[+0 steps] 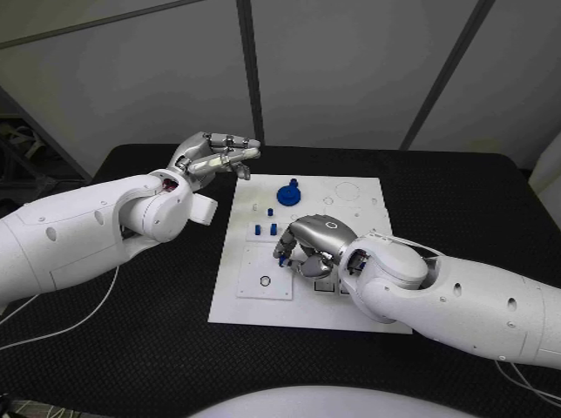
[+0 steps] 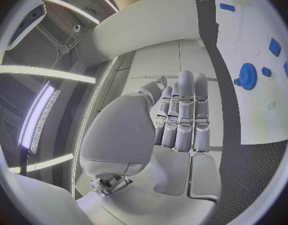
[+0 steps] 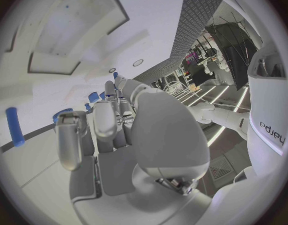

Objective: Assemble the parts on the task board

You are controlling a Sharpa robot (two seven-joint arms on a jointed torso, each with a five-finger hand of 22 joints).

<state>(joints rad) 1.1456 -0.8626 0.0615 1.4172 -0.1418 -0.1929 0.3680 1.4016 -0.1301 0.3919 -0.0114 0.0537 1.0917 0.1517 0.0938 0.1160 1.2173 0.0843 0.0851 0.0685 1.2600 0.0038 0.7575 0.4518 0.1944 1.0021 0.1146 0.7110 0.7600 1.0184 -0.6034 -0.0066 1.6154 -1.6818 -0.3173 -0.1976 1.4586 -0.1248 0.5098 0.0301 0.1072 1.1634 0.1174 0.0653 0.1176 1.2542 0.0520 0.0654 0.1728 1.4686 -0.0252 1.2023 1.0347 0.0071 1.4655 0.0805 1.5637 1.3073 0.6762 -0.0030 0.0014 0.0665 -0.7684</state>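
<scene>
Counting 1 task board (image 1: 356,196) | 1 blue gear (image 1: 289,191) | 1 hand empty

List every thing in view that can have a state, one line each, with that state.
Left robot hand: raised past the board's far left corner, fingers straight and together, holding nothing.
Right robot hand: over the board's middle, fingers curled down; holding a small blue peg.
White rectangular task board: flat on the black table.
Blue round gear part: lying on the board, untouched.
Small blue pegs: standing in the board.
</scene>
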